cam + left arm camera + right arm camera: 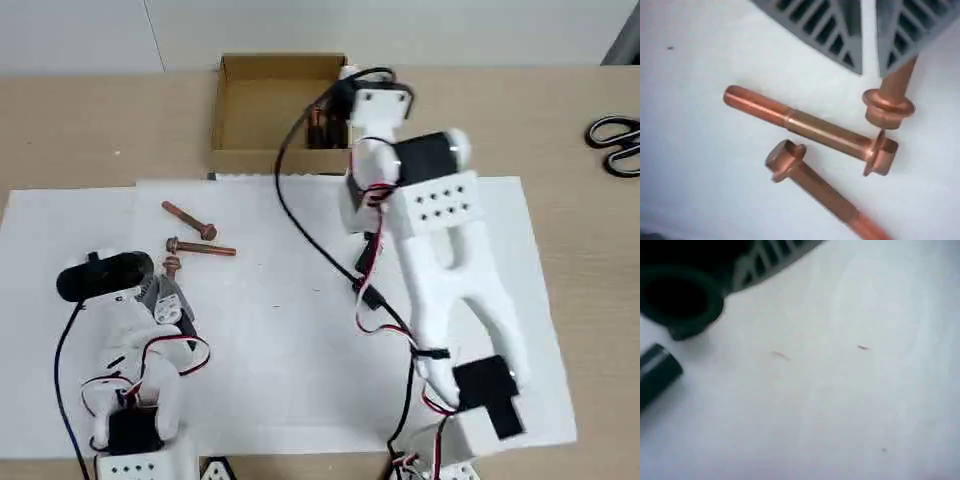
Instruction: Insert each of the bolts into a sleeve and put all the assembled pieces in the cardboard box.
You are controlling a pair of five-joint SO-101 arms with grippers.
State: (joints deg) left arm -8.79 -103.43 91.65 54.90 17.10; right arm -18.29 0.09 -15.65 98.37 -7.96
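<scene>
My left gripper point(869, 55) holds nothing; a copper bolt point(892, 95) lies under its right finger, the flanged head pointing away from the grey fingers point(830, 35). Two more copper bolts lie on the white paper just beyond it: one point(810, 129) crosswise, one point(815, 187) at an angle. In the high view that bolt point(172, 266) sits at the left gripper point(170, 285), near the other bolts point(203, 248) point(190, 219). My right gripper point(725, 275) hangs over the paper right beside a black sleeve point(680, 302) seen end-on. A second black sleeve point(655, 372) lies close by.
The cardboard box point(240, 110) stands at the paper's far edge, with copper and dark pieces point(320, 130) inside by its right wall. The right arm point(440, 230) stretches across the paper's right half. Scissors point(618, 145) lie at the far right.
</scene>
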